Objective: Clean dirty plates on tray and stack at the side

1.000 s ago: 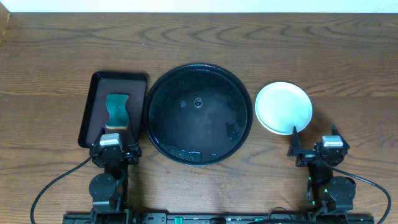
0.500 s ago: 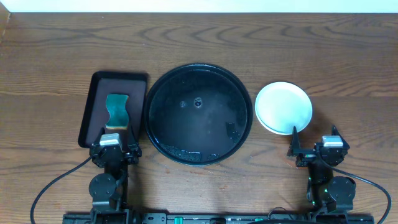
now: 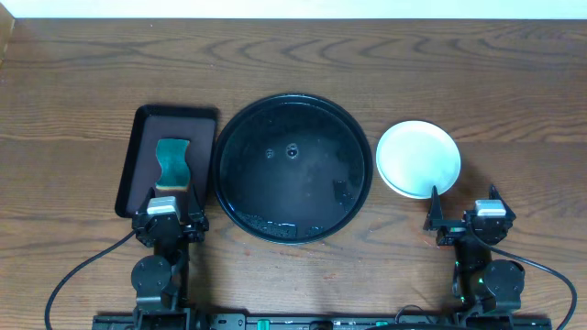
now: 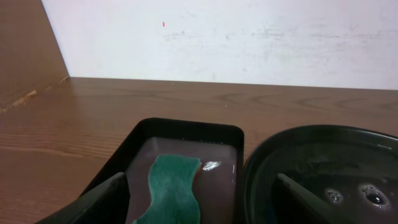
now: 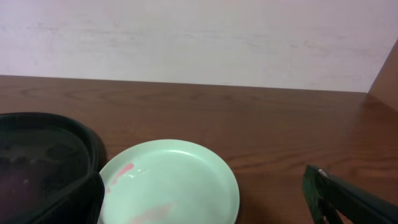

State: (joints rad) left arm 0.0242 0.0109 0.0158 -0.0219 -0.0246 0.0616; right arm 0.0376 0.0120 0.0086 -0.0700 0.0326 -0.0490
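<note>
Overhead view, left to right: the left hand (image 3: 170, 214), released and empty, rests beside the sponge (image 3: 171, 162) in the brown tray (image 3: 138, 156). The black tray (image 3: 275, 183) holds no plates. The plates (image 3: 418, 158) sit apparently stacked on the desk (image 3: 92, 82), near the released right hand (image 3: 465, 211). A pink smear on the top plate (image 5: 174, 183) is best wiped with the stack steadied.

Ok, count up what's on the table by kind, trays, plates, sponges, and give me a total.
Trays: 2, the large round glossy black tray and the small dark brown rectangular tray
Plates: 1 in view, the pale mint round plastic plate, with a faint red smear
Sponges: 1, the green wavy sponge in the brown tray
Total: 4
</note>
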